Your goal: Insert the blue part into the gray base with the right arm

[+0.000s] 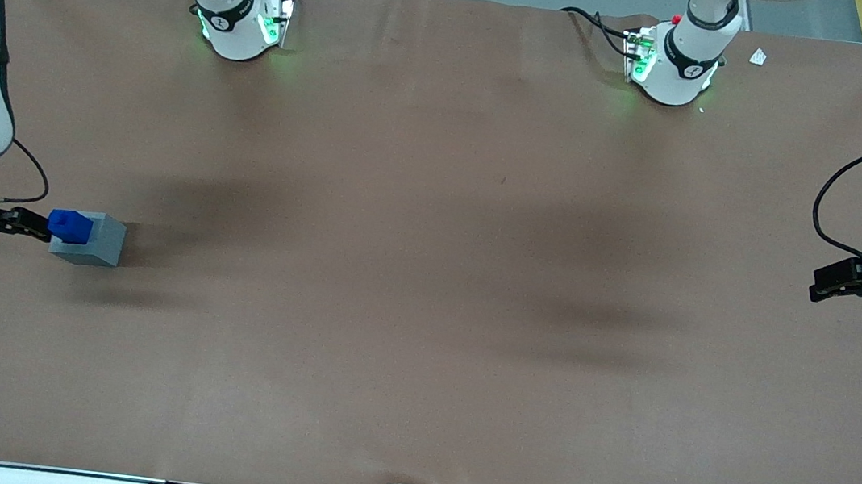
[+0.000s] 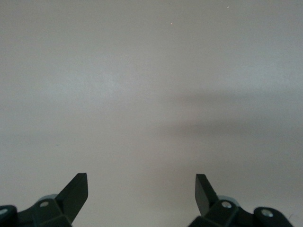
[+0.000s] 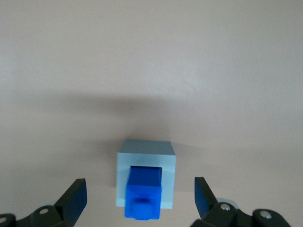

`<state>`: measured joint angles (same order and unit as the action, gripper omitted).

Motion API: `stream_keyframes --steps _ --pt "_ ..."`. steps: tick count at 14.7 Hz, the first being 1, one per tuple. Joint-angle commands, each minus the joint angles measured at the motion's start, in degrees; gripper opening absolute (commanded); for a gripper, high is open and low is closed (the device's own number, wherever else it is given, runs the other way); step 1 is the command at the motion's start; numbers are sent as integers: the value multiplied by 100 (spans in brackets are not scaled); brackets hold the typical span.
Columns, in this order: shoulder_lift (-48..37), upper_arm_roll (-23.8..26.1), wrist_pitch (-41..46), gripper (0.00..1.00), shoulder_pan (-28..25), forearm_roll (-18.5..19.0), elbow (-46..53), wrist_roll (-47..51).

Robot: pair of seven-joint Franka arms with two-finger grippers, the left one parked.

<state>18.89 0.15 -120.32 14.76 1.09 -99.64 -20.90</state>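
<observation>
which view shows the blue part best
The right wrist view: the blue part sits low in the frame, standing in the gray base between the gripper's open fingers. The front view shows it small at the working arm's end. The left wrist view shows only bare table.

The front view looks steeply down from high above the near edge of the brown table (image 1: 423,314), taking in its whole width and both arm bases. The right wrist view looks down past the wide-spread fingers of the gripper (image 3: 139,198) at close range onto the blue part (image 3: 143,194) seated in the gray base (image 3: 146,156). The front view shows the same pair, small, at the working arm's end. The left wrist view faces bare tabletop (image 2: 151,94) only.
</observation>
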Motion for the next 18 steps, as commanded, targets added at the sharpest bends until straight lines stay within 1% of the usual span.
stream_keyframes --steps 1,4,5,8,12,14,18 --pt "-526 29 350 100 -270 -38 22 -20" --pt "-658 29 1367 100 -552 -47 584 638" --pt "-693 29 1554 100 -657 -47 699 788" --pt "-957 29 1748 100 -930 -47 709 1332" --pt "-1282 29 1942 100 -1203 -91 674 1755" --pt "-1571 20 1942 100 -1212 -301 499 1747" --pt "-2099 20 1951 100 -1230 -337 208 1738"
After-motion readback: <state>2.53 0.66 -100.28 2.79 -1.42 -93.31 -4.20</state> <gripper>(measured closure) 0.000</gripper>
